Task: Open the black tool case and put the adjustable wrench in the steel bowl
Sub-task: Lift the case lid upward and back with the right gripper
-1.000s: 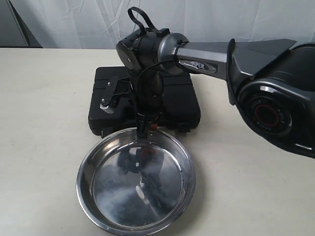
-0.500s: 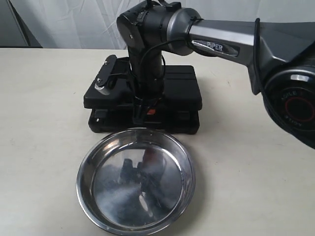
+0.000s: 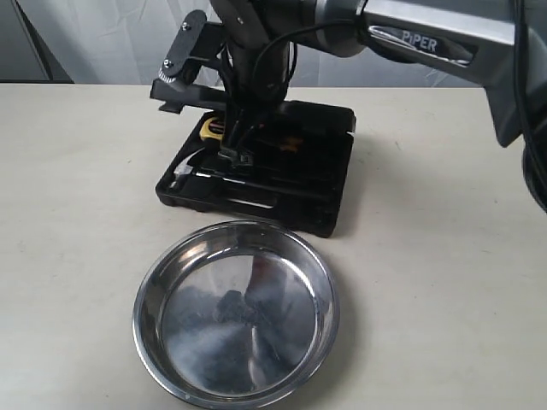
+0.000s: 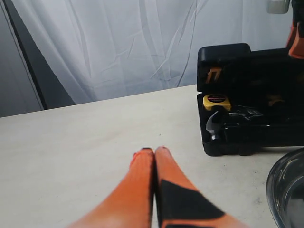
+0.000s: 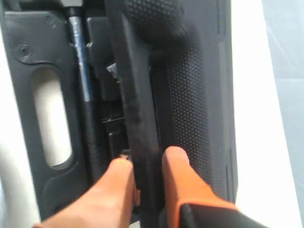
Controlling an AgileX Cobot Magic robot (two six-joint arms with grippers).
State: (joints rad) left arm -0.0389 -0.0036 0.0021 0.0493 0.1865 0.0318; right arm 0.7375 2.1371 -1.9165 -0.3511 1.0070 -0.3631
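Observation:
The black tool case (image 3: 248, 209) lies open behind the steel bowl (image 3: 205, 333), which holds nothing. My right gripper (image 5: 146, 159) is shut on the front rim of the case's lid (image 5: 190, 71) and holds it raised. The right arm (image 3: 256, 51) hides most of the lid in the exterior view. Tools lie in the moulded slots, but I cannot pick out the adjustable wrench among them. My left gripper (image 4: 154, 149) hovers shut and empty over the table, left of the case (image 4: 247, 137) and apart from it. The bowl's rim (image 4: 285, 190) shows in the left wrist view.
A yellow tape measure (image 3: 211, 128) and a dark hammer-like head (image 4: 214, 124) sit in the case's left slots. A silver shaft (image 5: 78, 47) lies beside the handle cutout (image 5: 50, 118). A white curtain hangs behind the beige table (image 3: 77, 213).
The right gripper has lifted the lid from shut, through part open, to wide open, rising and swinging back. The tools inside have come into sight. The bowl has not moved.

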